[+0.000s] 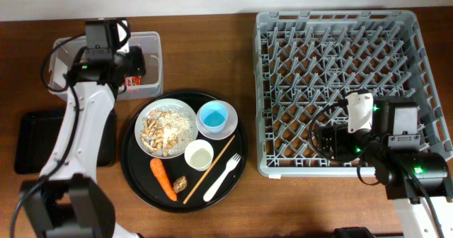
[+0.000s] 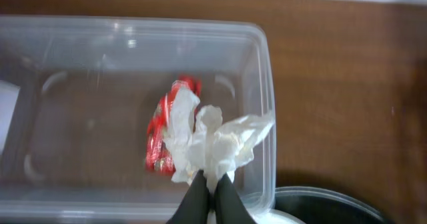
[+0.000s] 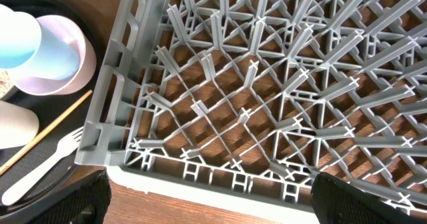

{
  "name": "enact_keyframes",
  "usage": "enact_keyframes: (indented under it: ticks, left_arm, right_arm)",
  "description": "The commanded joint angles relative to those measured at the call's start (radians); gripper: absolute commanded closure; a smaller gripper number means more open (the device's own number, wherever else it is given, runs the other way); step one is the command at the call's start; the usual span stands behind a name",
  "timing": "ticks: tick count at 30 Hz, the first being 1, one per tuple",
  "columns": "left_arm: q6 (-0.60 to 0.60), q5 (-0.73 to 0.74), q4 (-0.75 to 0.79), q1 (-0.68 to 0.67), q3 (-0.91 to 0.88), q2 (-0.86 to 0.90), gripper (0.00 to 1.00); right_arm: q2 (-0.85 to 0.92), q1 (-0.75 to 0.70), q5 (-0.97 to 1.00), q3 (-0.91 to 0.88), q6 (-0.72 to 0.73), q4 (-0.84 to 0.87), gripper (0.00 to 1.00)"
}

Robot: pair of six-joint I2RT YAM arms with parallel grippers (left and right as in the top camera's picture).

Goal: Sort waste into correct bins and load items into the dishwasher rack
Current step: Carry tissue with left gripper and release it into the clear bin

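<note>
Left gripper (image 2: 210,179) tight around small white wad (image 2: 212,141), above clear tub (image 2: 264,84).

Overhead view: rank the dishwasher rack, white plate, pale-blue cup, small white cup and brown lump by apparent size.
1. dishwasher rack
2. white plate
3. pale-blue cup and small white cup: these look alike, so they are not ranked against each other
4. brown lump

left arm (image 1: 74,117): white links run from the near-left corner up to the far left, wrist bent right | left tool (image 2: 209,185): fingers pinched tight on small white wad (image 2: 213,141) | right arm (image 1: 417,168): folded low at near right, wrist pointing left | right tool (image 3: 210,197): fingers spread wide, apparently tilted downward
</note>
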Motion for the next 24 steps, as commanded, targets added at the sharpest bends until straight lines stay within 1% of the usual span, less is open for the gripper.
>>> enact_keyframes:
  ticks: [1, 2, 3, 4, 5, 6, 7, 14, 17, 18, 19, 20, 22, 24]
  left_arm:
    - [0.005, 0.000, 0.034, -0.001, 0.006, 0.087, 0.81]
    - [0.005, 0.001, 0.036, -0.001, 0.006, 0.101, 0.65]
    - [0.005, 0.000, 0.038, -0.001, 0.006, 0.112, 0.51]
    - [0.006, 0.000, 0.039, -0.001, 0.006, 0.114, 0.34]
    - [0.006, 0.000, 0.040, -0.001, 0.006, 0.114, 0.23]
    - [0.005, 0.001, 0.047, -0.001, 0.008, 0.109, 0.20]
    - [0.006, 0.000, 0.050, -0.001, 0.010, 0.106, 0.18]
    - [0.006, -0.002, 0.046, -0.001, 0.020, 0.091, 0.18]
    - [0.005, -0.058, 0.039, -0.001, 0.020, 0.091, 0.18]
    - [0.004, -0.152, 0.037, -0.001, 0.020, 0.095, 0.18]
    - [-0.013, -0.192, 0.032, -0.001, 0.020, 0.095, 0.15]
    - [-0.058, -0.184, 0.040, -0.001, 0.020, 0.095, 0.06]
    - [0.000, -0.086, 0.045, -0.003, 0.020, 0.095, 0.06]
    - [0.017, -0.082, 0.011, -0.004, 0.020, 0.095, 0.05]
  right_arm:
    - [-0.004, 0.005, 0.005, 0.017, 0.008, 0.002, 0.01]
    - [-0.004, 0.005, 0.005, 0.017, 0.008, 0.003, 0.01]
    - [-0.004, 0.005, 0.005, 0.017, 0.008, 0.003, 0.01]
    - [-0.004, 0.005, 0.005, 0.017, 0.008, 0.003, 0.01]
    - [-0.004, 0.005, 0.005, 0.017, 0.008, 0.003, 0.01]
    - [-0.004, 0.005, 0.005, 0.017, 0.008, 0.002, 0.01]
    - [-0.004, 0.005, 0.005, 0.017, 0.008, 0.003, 0.01]
    - [-0.004, 0.005, 0.005, 0.017, 0.008, -0.001, 0.01]
    - [-0.004, 0.005, 0.005, 0.017, 0.008, -0.002, 0.01]
    - [-0.004, 0.005, 0.005, 0.017, 0.008, -0.003, 0.01]
    - [-0.004, 0.005, 0.005, 0.017, 0.008, -0.004, 0.01]
    - [-0.004, 0.005, 0.005, 0.017, 0.008, -0.004, 0.01]
    - [-0.004, 0.005, 0.005, 0.017, 0.008, -0.004, 0.01]
    - [-0.004, 0.005, 0.005, 0.017, 0.008, -0.004, 0.01]
